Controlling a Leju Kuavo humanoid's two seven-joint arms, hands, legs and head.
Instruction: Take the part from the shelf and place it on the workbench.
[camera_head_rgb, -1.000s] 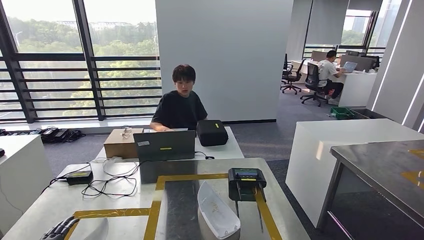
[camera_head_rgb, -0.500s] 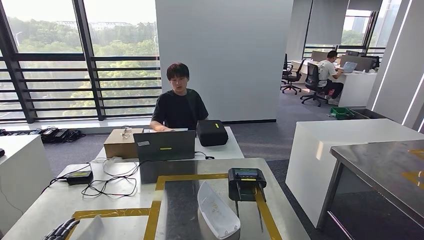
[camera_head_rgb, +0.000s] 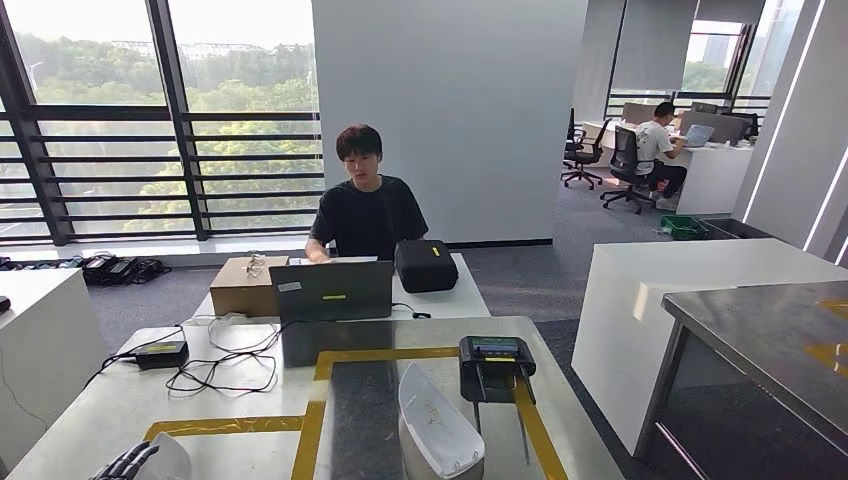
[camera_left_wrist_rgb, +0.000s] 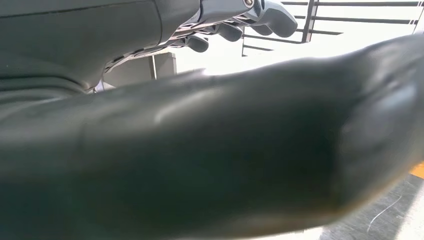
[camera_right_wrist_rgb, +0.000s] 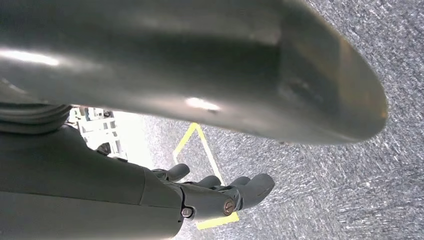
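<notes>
**Part low over the table's near-left corner, release still ahead**

The left robot hand (camera_head_rgb: 128, 462) sits at the near-left corner of the table (camera_head_rgb: 230, 400), its dark fingers wrapped against a pale curved part (camera_head_rgb: 172, 459) whose top edge rises just beside them. In the left wrist view the large dark surface is the hand's own thumb seen from very close and the part does not show, so I judge this robot hand to be gripping it from the head view alone. Whether the part already touches the tabletop cannot be told; the contact point is below the frame.

The right robot hand (camera_right_wrist_rgb: 220, 195) hangs over grey carpet with fingers loosely bent and nothing in them.

A second white part (camera_head_rgb: 435, 420) already stands on the dark panel inside the yellow tape frame (camera_head_rgb: 385, 354), near the table's near edge, beside a small black device (camera_head_rgb: 496, 362) with a lit screen.

Risks, as I judge them:
- The held part is right at the near-left corner; let go here, it could tip or slide off the edge.
- Its curved shell gives little flat footing, so it may rock when released.
- Loose black cables (camera_head_rgb: 225, 372) lie further back on the left and could snag a reaching arm.

No brand or writing can be read: the laptop (camera_head_rgb: 335, 292) carries small stickers and the device screen glows, both too small to make out.
</notes>
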